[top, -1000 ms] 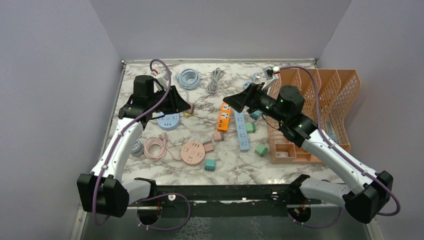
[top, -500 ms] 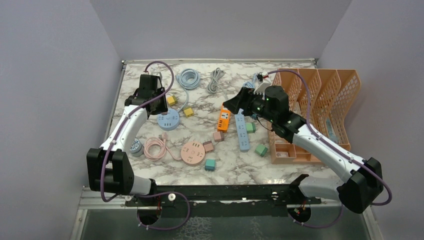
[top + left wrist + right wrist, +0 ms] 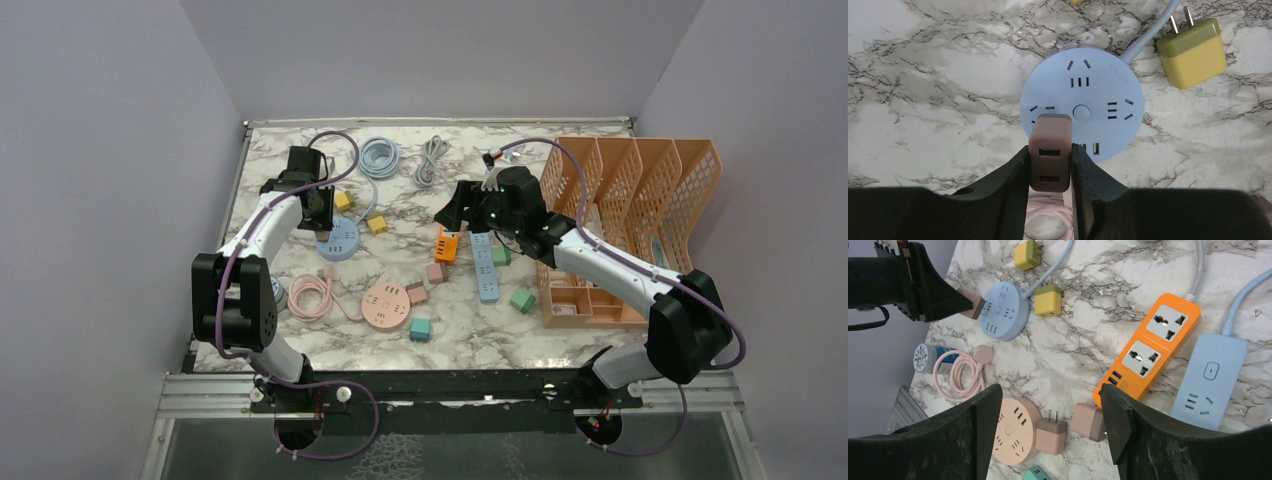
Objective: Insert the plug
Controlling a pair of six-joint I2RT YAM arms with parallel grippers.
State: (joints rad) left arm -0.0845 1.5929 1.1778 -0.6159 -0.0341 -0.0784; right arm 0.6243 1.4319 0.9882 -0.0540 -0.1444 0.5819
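The left gripper [image 3: 1049,155] is clamped tight on the plug [image 3: 1050,132], a brownish-pink USB charger block. Its fingers squeeze the two flat sides, and the USB ports face back at the wrist cam. That grip makes sense to me: the prong end points away toward the round blue socket hub [image 3: 1083,90], so the arm only has to push it into a slot. The plug sits over the near-left part of the hub's face, right beside a pair of slots. The prongs are hidden under the block, so I can't tell if they're seated or just lined up.

The right gripper [image 3: 1050,390] is spread wide with nothing in it, hanging over the middle of the table near the orange power strip [image 3: 1148,350]. My guess is it's staying clear, though it could come over to brace the hub.

The views show different things:
- **Left wrist cam:** it shows the slot layout and an olive-yellow charger [image 3: 1192,52] far right of the hub, but no sense of angle.
- **Right wrist cam:** it catches the scene side-on, and the plug meets the hub's left rim at a tilt, not square.
- **Top cam:** it shows the whole spread, including the orange file rack [image 3: 640,200] on the right, but the plug is too small to make out there.
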